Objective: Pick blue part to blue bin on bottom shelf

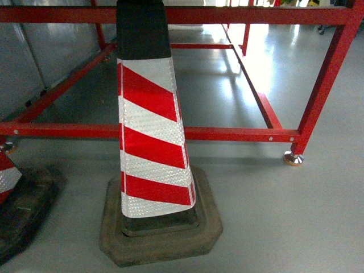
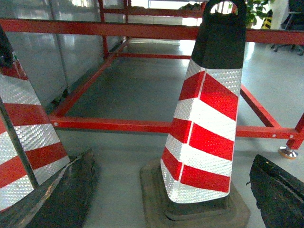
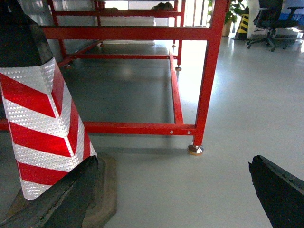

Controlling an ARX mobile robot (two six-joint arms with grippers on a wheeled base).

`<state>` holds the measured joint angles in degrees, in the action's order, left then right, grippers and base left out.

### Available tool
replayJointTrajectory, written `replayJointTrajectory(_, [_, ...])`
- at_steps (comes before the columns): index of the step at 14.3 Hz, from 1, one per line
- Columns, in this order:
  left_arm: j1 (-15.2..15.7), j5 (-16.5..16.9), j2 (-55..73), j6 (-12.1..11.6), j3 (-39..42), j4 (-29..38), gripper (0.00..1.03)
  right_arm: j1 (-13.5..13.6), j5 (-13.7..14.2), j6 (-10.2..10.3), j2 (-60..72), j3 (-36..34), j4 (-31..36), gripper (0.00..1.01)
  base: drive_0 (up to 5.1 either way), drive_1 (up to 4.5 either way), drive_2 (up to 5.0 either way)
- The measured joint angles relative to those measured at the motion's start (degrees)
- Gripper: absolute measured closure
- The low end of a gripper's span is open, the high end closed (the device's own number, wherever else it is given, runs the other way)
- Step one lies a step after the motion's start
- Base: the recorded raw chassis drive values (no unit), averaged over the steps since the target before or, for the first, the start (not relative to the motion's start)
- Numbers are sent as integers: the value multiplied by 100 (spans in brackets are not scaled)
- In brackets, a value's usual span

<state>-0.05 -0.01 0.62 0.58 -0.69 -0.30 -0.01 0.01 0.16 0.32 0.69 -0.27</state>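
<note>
Closest in, a red-and-white striped reflective traffic cone (image 1: 151,136) with a black top stands on its dark rubber base (image 1: 161,242) on the grey floor (image 1: 284,216), and everything else is best placed from it. In the left wrist view the left gripper (image 2: 171,197) frames this cone, its 2 black fingers (image 2: 278,192) spread wide at the bottom corners with nothing between them. In the right wrist view the right gripper (image 3: 173,194) also has its jaws wide apart and empty, with the cone just left of its left finger. Left of the cone, a second striped cone (image 1: 7,173) shows only at the edge on its own black base. Just behind the cone runs the low rail of a red-painted steel frame (image 1: 239,134), and to the right of the cone that frame's upright post comes down onto a round silver foot (image 1: 293,158). Further back, beyond the cone, more red rails cross the floor beside grey wall panels (image 1: 34,51). Far off to the right in the right wrist view sits a black office chair (image 3: 273,21). No blue part, blue bin or bottom shelf appears in any view.
</note>
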Motion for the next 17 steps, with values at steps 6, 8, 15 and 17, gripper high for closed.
replayJointTrajectory(6, [0, 0, 0, 0, 0, 0, 5, 0, 0, -2, 0, 0, 0, 3, 0, 0, 0])
replayJointTrajectory(8, [0, 0, 0, 0, 0, 0, 5, 0, 0, -2, 0, 0, 0, 3, 0, 0, 0])
replayJointTrajectory(15, [0, 4, 0, 0, 0, -15, 5, 0, 0, -2, 0, 0, -20, 3, 0, 0, 0])
replayJointTrajectory(17, [0, -7, 0, 0, 0, -7, 5, 0, -11, 9, 0, 0, -11, 3, 0, 0, 0])
